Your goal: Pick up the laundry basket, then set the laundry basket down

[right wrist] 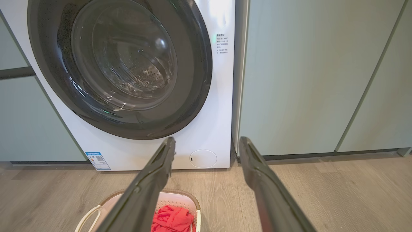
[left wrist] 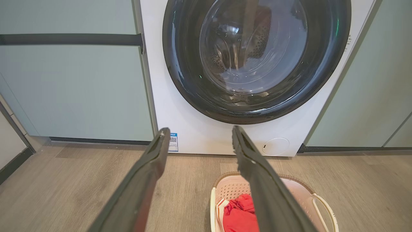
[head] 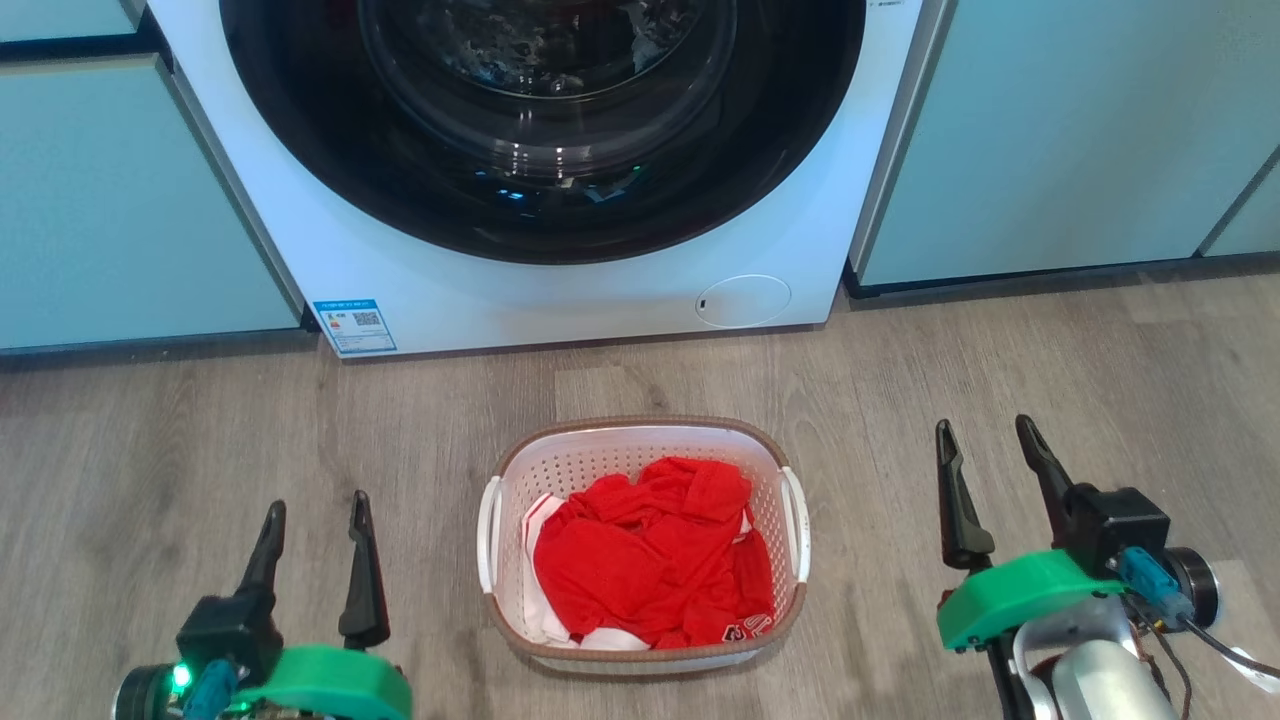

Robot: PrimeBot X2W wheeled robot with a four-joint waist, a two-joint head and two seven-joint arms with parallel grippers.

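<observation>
The small white perforated plastic laundry basket (head: 600,462) with a brown woven-look rim sits on the grey wood-grain floor (head: 1000,350), at six o'clock from the white front-loading washing machine (head: 600,295). It holds crumpled red cloth (head: 650,560). The left gripper (head: 316,505) at its eight o'clock and the right gripper (head: 984,425) at three o'clock are both spread, empty and not touching it. The basket looks light, stiff and a little slick. Its white loop handles (head: 487,535) at nine and three o'clock look like the best holds.

The left pincer (head: 316,505) and right pincer (head: 984,425) share long dark fingers (head: 956,500), green collars (head: 1020,592), blue plugs (head: 1146,576).
</observation>
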